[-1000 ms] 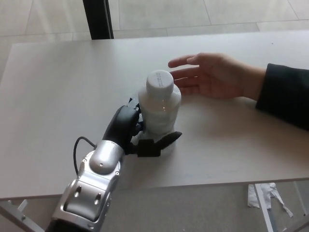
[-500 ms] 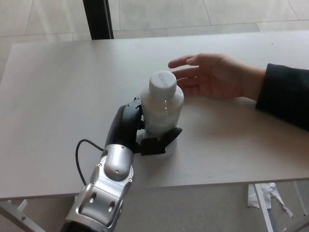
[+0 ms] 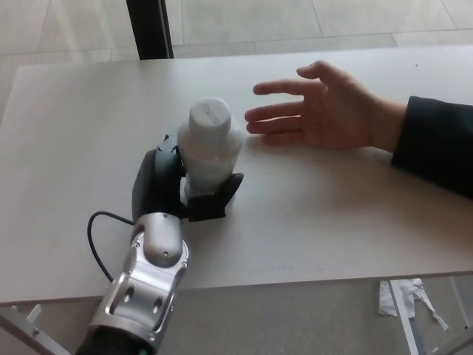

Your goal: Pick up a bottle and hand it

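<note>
Right now, from the head view, your left hand (image 3: 177, 185) is gripping the white bottle (image 3: 209, 151), with the black fingers (image 3: 214, 200) wrapping around its lower body so that one thick finger is crossing the front of it and the palm is pressing against its left side. You are holding the bottle upright, its white cap (image 3: 210, 116) pointing toward the camera, over the left-centre part of the pale worktop (image 3: 332, 222); whether its base is touching the surface or hanging just above it, you cannot tell, because the fingers are covering it. Your silver forearm (image 3: 144, 285) is reaching in from the lower left edge, and a thin black cable (image 3: 96, 237) is looping beside the wrist. A person's hand (image 3: 325, 111) is lying open, palm up, on the worktop to the right of the bottle, its fingertips pointing toward the bottle and sitting near it without touching. A dark sleeve (image 3: 436, 148) is covering that arm at the right edge. Your right hand is not showing anywhere.
</note>
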Motion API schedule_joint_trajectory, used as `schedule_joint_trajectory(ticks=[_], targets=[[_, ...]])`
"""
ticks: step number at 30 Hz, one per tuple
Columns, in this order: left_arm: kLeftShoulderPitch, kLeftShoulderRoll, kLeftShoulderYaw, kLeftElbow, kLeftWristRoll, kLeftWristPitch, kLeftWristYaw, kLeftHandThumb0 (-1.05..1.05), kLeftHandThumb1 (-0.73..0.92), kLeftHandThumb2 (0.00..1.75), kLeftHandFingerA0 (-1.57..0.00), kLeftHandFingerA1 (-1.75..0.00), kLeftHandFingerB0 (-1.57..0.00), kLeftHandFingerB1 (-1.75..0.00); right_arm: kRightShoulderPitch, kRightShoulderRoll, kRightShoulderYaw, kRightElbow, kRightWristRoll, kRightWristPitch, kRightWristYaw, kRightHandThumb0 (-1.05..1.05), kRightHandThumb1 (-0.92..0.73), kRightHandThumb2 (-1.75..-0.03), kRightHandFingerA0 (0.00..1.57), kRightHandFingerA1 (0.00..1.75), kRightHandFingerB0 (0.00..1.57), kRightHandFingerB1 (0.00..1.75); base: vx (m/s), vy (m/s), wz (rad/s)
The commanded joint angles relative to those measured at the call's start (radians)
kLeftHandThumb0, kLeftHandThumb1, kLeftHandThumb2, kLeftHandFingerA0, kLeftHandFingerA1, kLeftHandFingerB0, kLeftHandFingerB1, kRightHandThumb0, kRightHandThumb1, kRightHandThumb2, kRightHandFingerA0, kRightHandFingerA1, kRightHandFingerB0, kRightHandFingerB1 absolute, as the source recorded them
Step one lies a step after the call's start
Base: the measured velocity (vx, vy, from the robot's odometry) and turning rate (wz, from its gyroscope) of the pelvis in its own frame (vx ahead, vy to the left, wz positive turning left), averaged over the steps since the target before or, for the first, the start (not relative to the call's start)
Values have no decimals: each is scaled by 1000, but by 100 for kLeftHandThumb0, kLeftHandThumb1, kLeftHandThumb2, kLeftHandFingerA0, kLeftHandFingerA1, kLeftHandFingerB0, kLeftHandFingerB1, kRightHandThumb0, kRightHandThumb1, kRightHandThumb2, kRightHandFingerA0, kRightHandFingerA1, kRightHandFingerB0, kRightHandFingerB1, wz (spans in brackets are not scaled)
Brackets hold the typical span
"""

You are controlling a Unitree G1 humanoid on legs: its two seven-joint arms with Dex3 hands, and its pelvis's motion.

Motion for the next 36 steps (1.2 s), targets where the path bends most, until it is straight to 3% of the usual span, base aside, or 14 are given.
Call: schedule_joint_trajectory(ticks=[1,5,6,13,16,17,18,20,21,26,29,31,33,36], targets=[[-129,6,27,-2,-19,19,-49,-10,48,117,-86,-175,-76,-161,-28,-9,3,-27,4,18,-21,-59,-43,-90,103,92,42,66,0,0,0],[-189,5,39,-13,-48,80,-117,-16,52,109,-92,-175,-75,-162,-45,-4,11,-26,-1,23,-20,-60,-59,-58,97,74,44,64,0,0,0],[-202,1,42,-17,-59,100,-133,-17,52,112,-93,-175,-76,-161,-44,-5,15,-28,-5,19,-17,-60,-44,-90,96,87,41,68,0,0,0],[-375,-41,30,27,-61,250,-185,-17,51,107,-95,-173,-79,-150,-55,-7,23,-27,-3,22,-14,-59,-57,-59,111,143,42,69,0,0,0],[-460,-77,48,67,-82,294,-183,-16,53,101,-92,-175,-75,-148,-68,-1,44,-47,-19,31,-26,-63,-58,-58,107,97,42,68,0,0,0],[-469,-85,38,75,-74,296,-184,-16,55,102,-96,-174,-76,-142,-75,5,38,-47,-5,32,-20,-61,-43,-90,100,89,42,68,0,0,0],[-469,-101,36,81,-77,304,-181,-14,60,97,-91,-175,-67,-136,-77,7,32,-47,4,36,-14,-60,-56,-58,109,96,44,64,0,0,0],[-461,-140,37,95,-85,320,-165,-13,60,100,-95,-175,-67,-137,-81,8,32,-46,9,42,-5,-60,-57,-58,111,89,44,63,0,0,0],[-453,-147,32,109,-78,312,-157,-14,62,93,-93,-175,-68,-134,-82,12,37,-46,4,38,-7,-61,-58,-58,114,128,45,63,0,0,0],[-473,-174,62,215,-93,303,-113,-14,66,92,-87,-174,-68,-150,-88,30,46,-62,8,41,1,-57,-58,-58,117,111,45,56,0,0,0],[-503,-185,92,289,-97,322,-68,-23,78,66,-79,-140,-54,-67,-89,53,52,-83,10,48,1,-60,-59,-58,114,100,44,58,0,0,0],[-501,-209,148,308,-143,321,-39,-22,77,67,-79,-151,-55,-79,-91,66,64,-97,-3,54,-13,-60,-60,-58,118,110,44,59,0,0,0],[-441,-230,157,343,-152,252,-26,-20,65,85,-89,-175,-63,-139,-88,75,78,-114,-12,58,-11,-59,-61,-58,119,136,42,57,0,0,0],[-400,-238,136,419,-131,201,-6,-24,75,71,-83,-175,-59,-113,-87,84,84,-115,-11,44,-8,-61,-60,-58,118,134,43,54,0,0,0]])
